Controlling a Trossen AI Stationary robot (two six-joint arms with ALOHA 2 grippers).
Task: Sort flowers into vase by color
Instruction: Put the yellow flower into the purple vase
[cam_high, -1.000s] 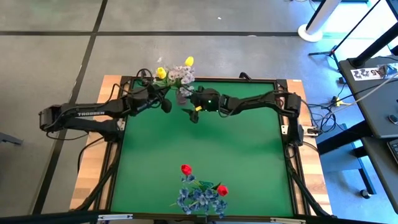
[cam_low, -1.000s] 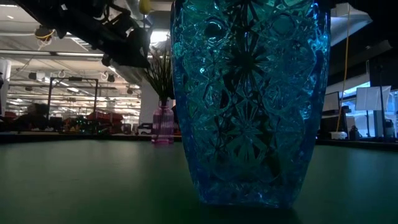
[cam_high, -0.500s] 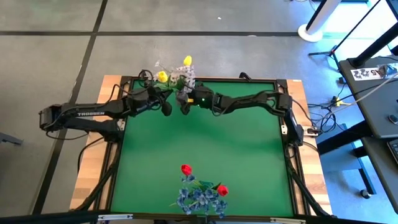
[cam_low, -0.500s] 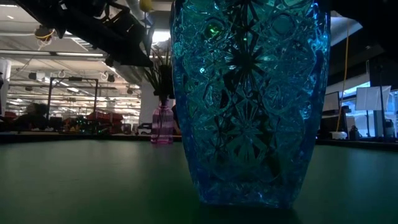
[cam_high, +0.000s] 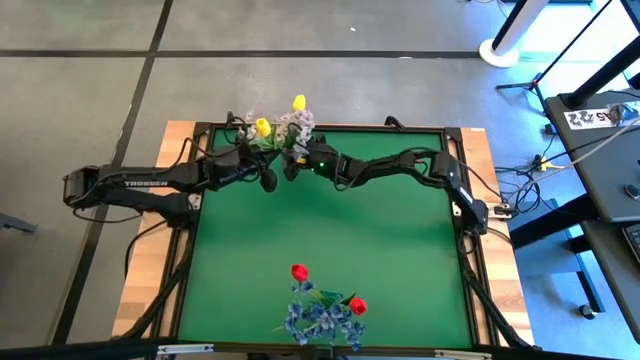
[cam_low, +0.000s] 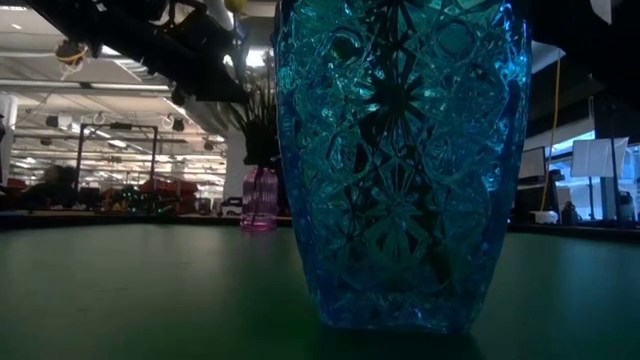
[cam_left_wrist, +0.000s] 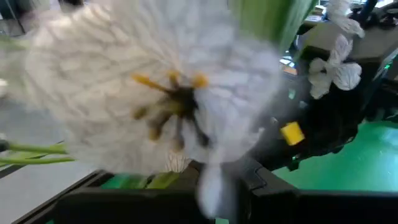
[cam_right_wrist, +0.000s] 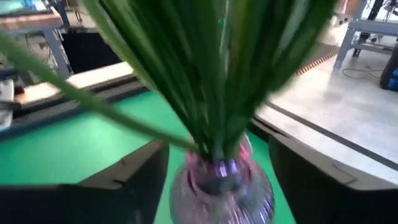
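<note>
1. The green table (cam_high: 330, 220) lies bare across its whole middle; a gripper could pass freely there.
2. At twelve o'clock the far edge is crowded: the left gripper (cam_high: 268, 178) and right gripper (cam_high: 293, 165) sit just beside each other at the pink vase (cam_low: 258, 199), whose yellow tulips (cam_high: 263, 126) and white sprays (cam_high: 300, 124) spread above it.
3. Both arms stretch along that far edge from nine and three o'clock, closing off the approach.
4. At six o'clock the blue vase (cam_low: 400, 160) with red tulips (cam_high: 299, 272) and blue bunch (cam_high: 320, 320) blocks the near edge.
</note>
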